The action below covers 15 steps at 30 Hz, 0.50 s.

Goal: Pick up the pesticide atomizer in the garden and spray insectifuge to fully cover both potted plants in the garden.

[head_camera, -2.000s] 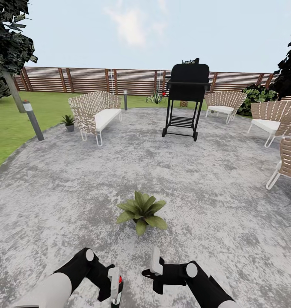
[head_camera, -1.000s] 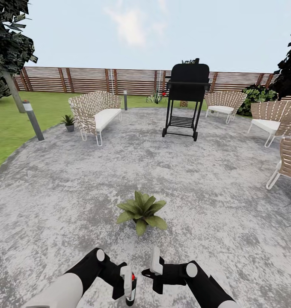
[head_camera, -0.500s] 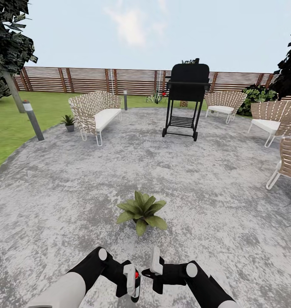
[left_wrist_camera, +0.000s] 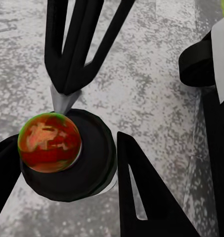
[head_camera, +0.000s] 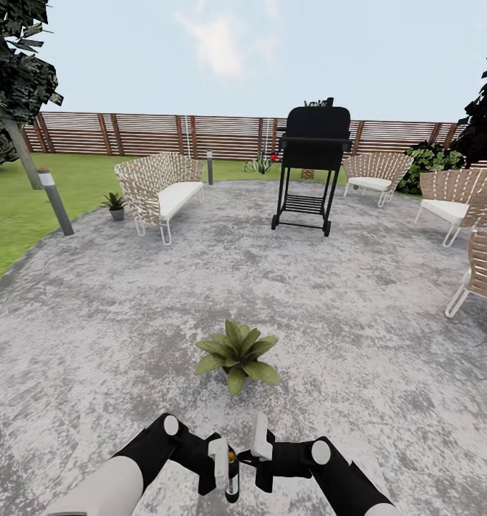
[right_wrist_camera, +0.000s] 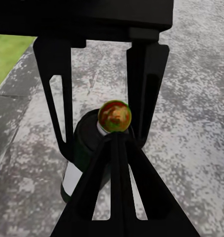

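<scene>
Left end effector (head_camera: pixel 224 469), clamping the pesticide atomizer (head_camera: pixel 231 474), has shifted toward the closed right end effector (head_camera: pixel 261 450).

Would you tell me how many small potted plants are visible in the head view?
2: one potted plant on the stone patio just ahead of both end effectors, another at the patio's left edge beside the wicker sofa. Others may be hidden.

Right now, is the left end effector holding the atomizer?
Yes, the left end effector has its fingers closed around the dark atomizer, held upright beside the right end effector.
</scene>
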Motion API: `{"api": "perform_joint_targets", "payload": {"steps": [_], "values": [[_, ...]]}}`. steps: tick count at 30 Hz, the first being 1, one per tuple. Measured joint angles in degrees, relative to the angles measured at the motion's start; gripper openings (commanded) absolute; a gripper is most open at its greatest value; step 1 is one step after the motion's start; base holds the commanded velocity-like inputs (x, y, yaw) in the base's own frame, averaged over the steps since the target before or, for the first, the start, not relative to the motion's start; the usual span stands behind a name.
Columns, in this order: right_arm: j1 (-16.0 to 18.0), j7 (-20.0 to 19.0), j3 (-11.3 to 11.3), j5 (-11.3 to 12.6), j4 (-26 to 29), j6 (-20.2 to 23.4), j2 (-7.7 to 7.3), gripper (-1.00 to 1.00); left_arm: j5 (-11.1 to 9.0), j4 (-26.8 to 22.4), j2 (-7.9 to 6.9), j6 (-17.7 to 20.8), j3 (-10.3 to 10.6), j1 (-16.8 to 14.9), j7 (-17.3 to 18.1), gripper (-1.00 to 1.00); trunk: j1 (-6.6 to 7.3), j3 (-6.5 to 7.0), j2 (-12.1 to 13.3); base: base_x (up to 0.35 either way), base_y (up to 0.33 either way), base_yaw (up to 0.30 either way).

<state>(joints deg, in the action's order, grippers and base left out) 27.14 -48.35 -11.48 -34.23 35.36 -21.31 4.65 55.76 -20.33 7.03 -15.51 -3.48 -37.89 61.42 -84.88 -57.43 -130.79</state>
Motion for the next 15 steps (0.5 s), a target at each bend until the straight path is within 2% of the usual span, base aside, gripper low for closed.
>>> {"api": "perform_joint_targets", "payload": {"steps": [11, 13, 15], "values": [[0.0, -0.02, 0.0, 0.05, 0.0, -0.03, 0.0, -1.0, 0.09, 0.17, -0.5, 0.07, 0.42, 0.07, 0.03, -1.0, 0.0, 0.0, 0.0, 0.0, 0.0, 0.0], [0.0, -0.03, 0.0, 0.03, -0.02, -0.04, 0.0, -1.0, 0.52, 0.21, -0.88, 0.07, 0.58, 0.21, 0.06, -1.0, 0.0, 0.0, 0.0, 0.0, 0.0, 0.0], [0.0, 0.01, 0.0, 0.02, -0.06, -0.04, 0.0, -1.0, 0.89, 0.14, -2.27, 0.1, 0.71, 0.47, 0.06, -1.0, 0.0, 0.0, 0.0, 0.0, 0.0, 0.0]]}}
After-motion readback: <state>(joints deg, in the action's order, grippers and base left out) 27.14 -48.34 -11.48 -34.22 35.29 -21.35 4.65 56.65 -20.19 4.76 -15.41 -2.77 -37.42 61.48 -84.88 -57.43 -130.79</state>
